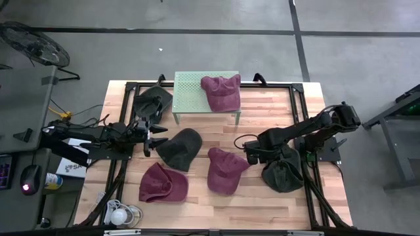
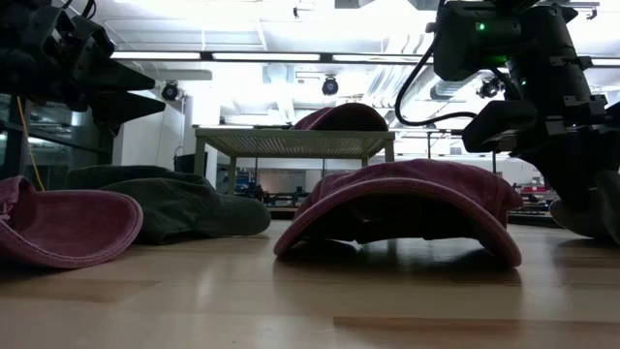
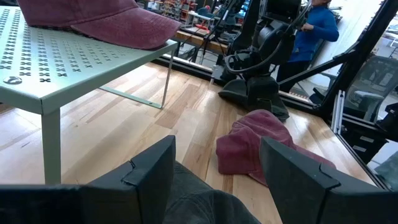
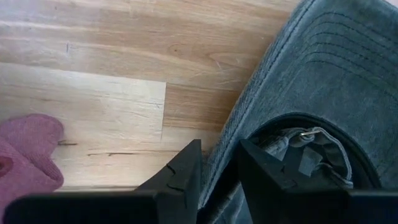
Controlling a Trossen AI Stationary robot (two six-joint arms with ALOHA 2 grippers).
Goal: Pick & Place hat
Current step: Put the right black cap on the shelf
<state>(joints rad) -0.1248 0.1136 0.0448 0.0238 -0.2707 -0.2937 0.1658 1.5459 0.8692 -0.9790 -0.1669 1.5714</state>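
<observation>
A dark grey hat (image 1: 285, 172) lies at the table's right, and my right gripper (image 4: 219, 152) stands over its left edge, pointing down and closing on it. My left gripper (image 1: 157, 136) hangs level and open at the table's left, just above another dark hat (image 1: 180, 149) and touching nothing. Two maroon hats (image 1: 163, 182) (image 1: 226, 169) rest on the wood near the front. A third maroon hat (image 1: 221, 92) sits on the green perforated stand (image 1: 190, 92) at the back. My right gripper has the dark grey hat's stitched edge (image 4: 233, 140) between its two fingers, beside the dark opening with the strap buckle (image 4: 305, 134). The fingers come from above, pointing down, one over the bare wood side and one over the opening. The hat lies on the table.
One more dark hat (image 1: 154, 99) lies at the back left beside the stand. The nearest maroon hat (image 4: 25, 155) is just left of my right gripper. Bare wood shows between them. A person in blue (image 3: 317, 25) stands beyond the table's right side.
</observation>
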